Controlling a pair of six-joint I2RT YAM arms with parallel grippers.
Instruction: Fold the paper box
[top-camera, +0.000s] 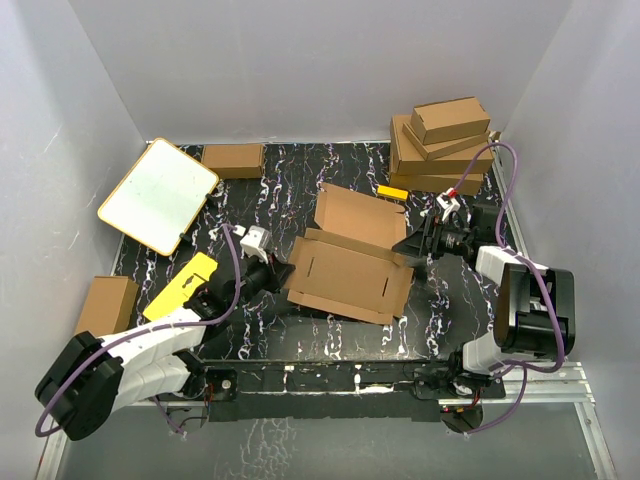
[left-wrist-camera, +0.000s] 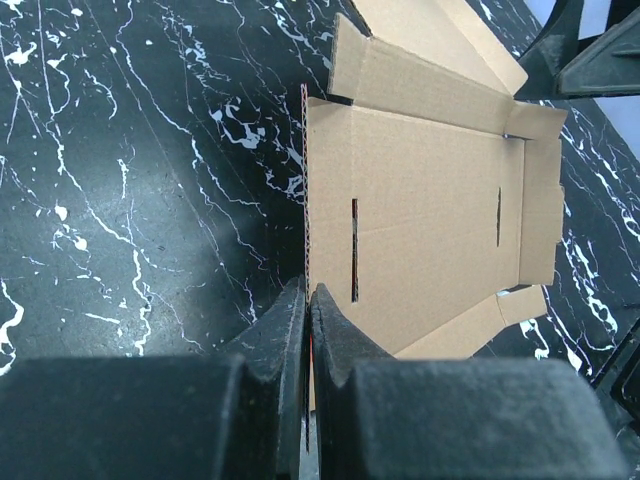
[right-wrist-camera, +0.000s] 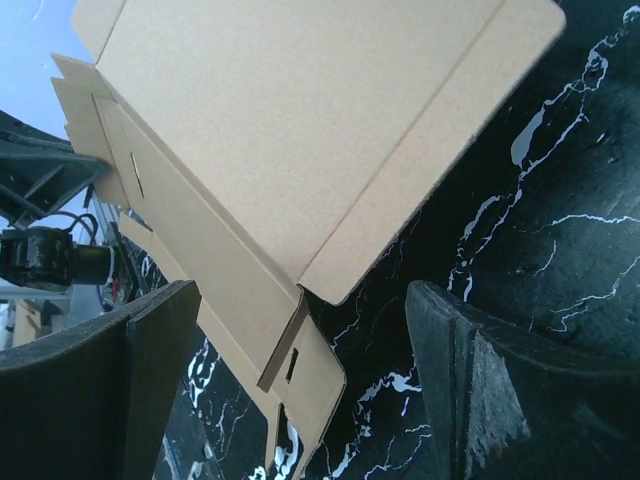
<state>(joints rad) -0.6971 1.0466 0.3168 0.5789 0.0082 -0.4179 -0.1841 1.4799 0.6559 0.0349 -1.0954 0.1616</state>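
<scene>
The paper box (top-camera: 345, 262) is a brown cardboard die-cut sheet, partly folded, in the middle of the black marbled table. Its back lid flap stands tilted up. My left gripper (top-camera: 283, 276) is shut on the box's left side wall; in the left wrist view the fingers (left-wrist-camera: 285, 330) pinch the thin upright cardboard edge (left-wrist-camera: 306, 200). My right gripper (top-camera: 412, 246) is open at the box's right side, with the lid flap (right-wrist-camera: 300, 130) and a side tab (right-wrist-camera: 300, 370) between and ahead of its fingers, not touching.
A stack of folded brown boxes (top-camera: 440, 145) stands at the back right. A white board with orange rim (top-camera: 158, 194) leans at the back left, a small brown box (top-camera: 232, 158) beside it. A yellow card (top-camera: 182, 283) and another brown box (top-camera: 105, 303) lie at left.
</scene>
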